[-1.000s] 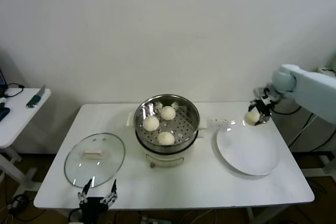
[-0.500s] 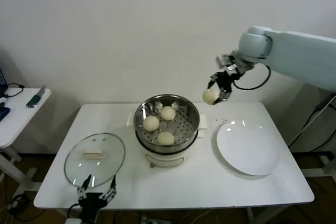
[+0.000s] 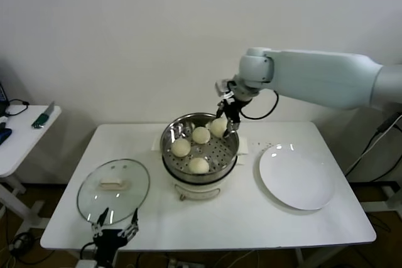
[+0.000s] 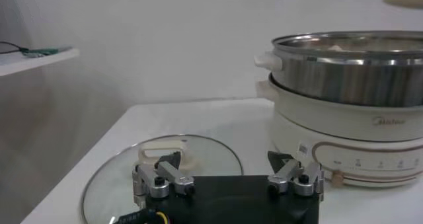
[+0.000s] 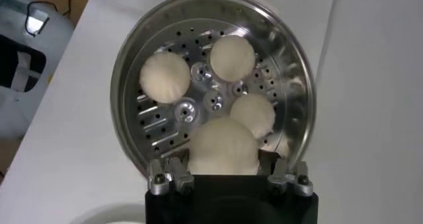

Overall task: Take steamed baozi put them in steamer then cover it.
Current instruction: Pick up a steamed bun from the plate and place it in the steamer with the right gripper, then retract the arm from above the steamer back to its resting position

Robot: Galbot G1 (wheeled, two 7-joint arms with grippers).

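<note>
The steel steamer (image 3: pixel 233 145) sits on its white cooker base mid-table and holds three cream baozi (image 3: pixel 200 135) (image 3: pixel 181 148) (image 3: pixel 198 166). My right gripper (image 3: pixel 221 125) is shut on a fourth baozi (image 3: pixel 218 127) and holds it over the steamer's back right rim. In the right wrist view that baozi (image 5: pixel 223 146) sits between the jaws above the basket (image 5: pixel 132 67). The glass cover (image 3: pixel 113 186) with its white handle lies flat on the table to the left. My left gripper (image 3: pixel 115 233) hangs open and empty at the table's front edge, by the cover (image 4: pixel 158 166).
An empty white plate (image 3: pixel 296 177) lies right of the steamer. A small side table (image 3: pixel 25 131) with a knife stands far left. The white wall is close behind the table.
My right gripper has carried the baozi from above the plate, leftwards and up, to just over the steamer's back right rim. The left arm has stayed put.
</note>
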